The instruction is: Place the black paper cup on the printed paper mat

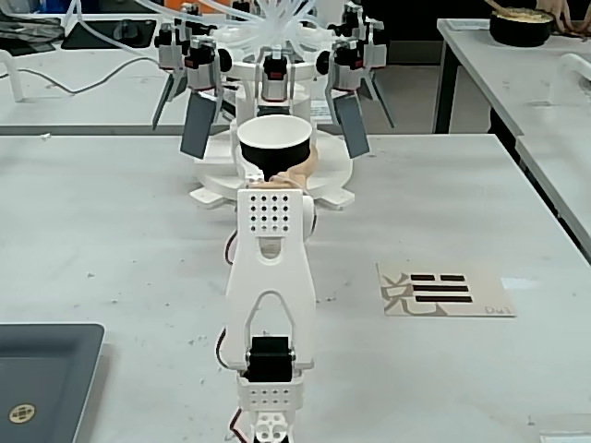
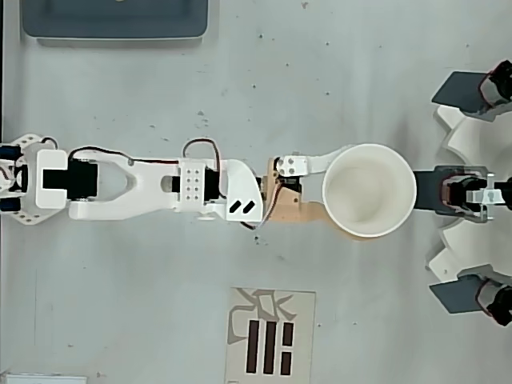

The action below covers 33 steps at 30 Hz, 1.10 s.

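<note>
One black paper cup (image 2: 369,190) in gripper (image 2: 340,192) — printed paper mat (image 2: 270,336) apart.

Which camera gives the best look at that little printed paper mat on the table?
The fixed view: the printed paper mat lies whole on the table, right of the arm, its black bars and character readable. The overhead view shows the mat flat from above, but the picture's bottom edge cuts it off.
</note>
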Available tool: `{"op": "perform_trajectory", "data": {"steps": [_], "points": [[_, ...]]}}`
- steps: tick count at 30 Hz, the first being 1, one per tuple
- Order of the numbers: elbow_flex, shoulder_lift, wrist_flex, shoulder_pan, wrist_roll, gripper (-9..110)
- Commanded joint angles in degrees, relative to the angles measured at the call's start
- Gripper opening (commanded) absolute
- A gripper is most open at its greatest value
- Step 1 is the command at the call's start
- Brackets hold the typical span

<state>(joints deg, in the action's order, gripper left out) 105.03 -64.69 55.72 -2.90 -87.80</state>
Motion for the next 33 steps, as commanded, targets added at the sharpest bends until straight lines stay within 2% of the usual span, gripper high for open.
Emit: {"op": "perform_trajectory", "data": {"steps": [1, 14, 33], "points": [[12.57, -7.12, 12.22, 0.79, -5.1, 11], [13.62, -7.73, 12.57, 0.79, -4.66, 11], [33.66, -24.61, 12.39, 0.79, -3.34, 10]]}}
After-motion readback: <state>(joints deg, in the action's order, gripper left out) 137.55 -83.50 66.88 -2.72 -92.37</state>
